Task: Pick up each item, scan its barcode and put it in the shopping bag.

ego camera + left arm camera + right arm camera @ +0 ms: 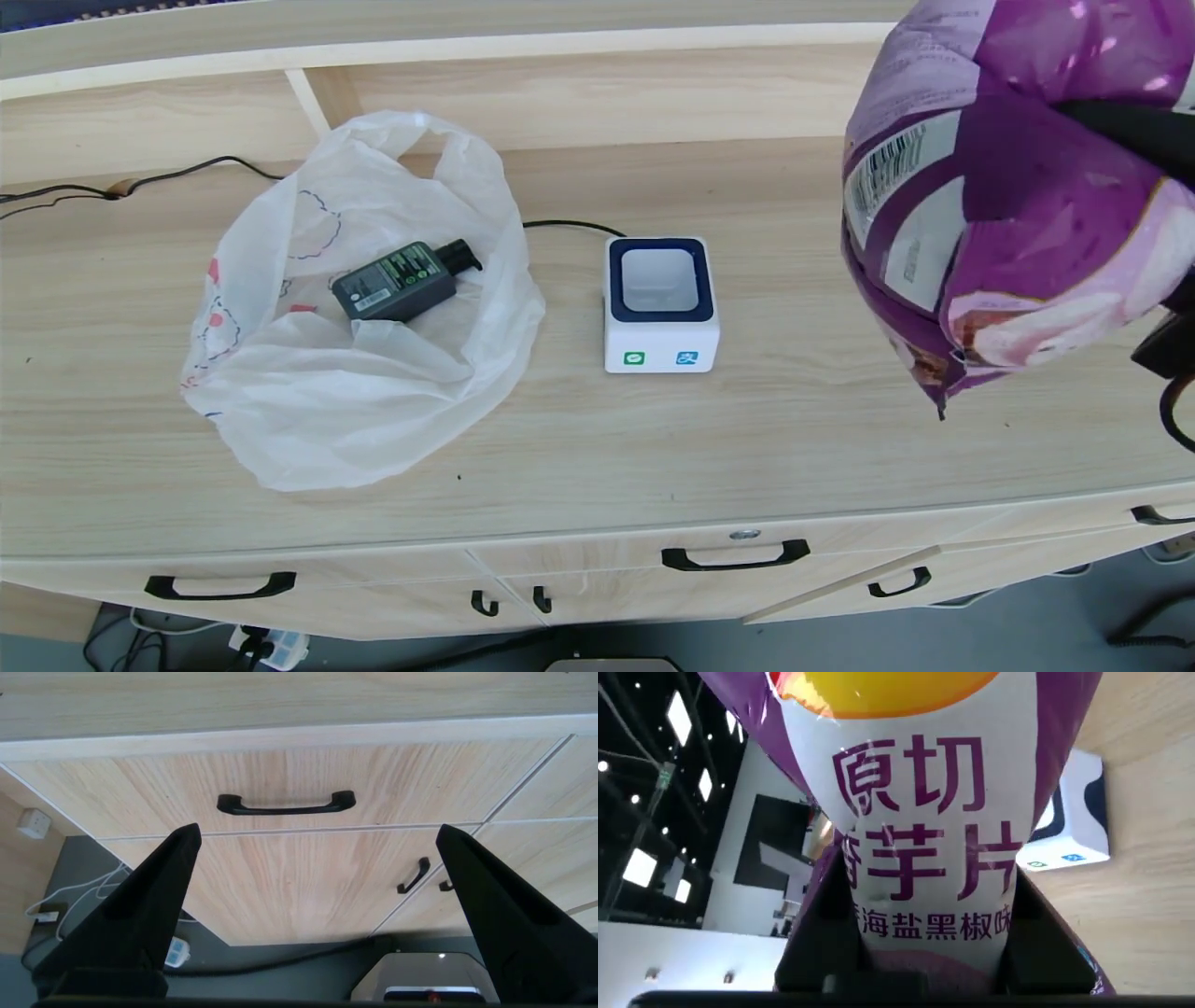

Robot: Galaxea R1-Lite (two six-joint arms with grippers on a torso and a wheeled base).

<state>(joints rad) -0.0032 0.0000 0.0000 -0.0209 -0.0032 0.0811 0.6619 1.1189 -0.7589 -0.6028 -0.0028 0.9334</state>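
Right jaws clamp purple chip bag (1018,187); left jaws spread.

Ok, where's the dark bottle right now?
In the head view, the bottle lies on its side inside the open white bag, on the left part of the counter, left of the scanner.
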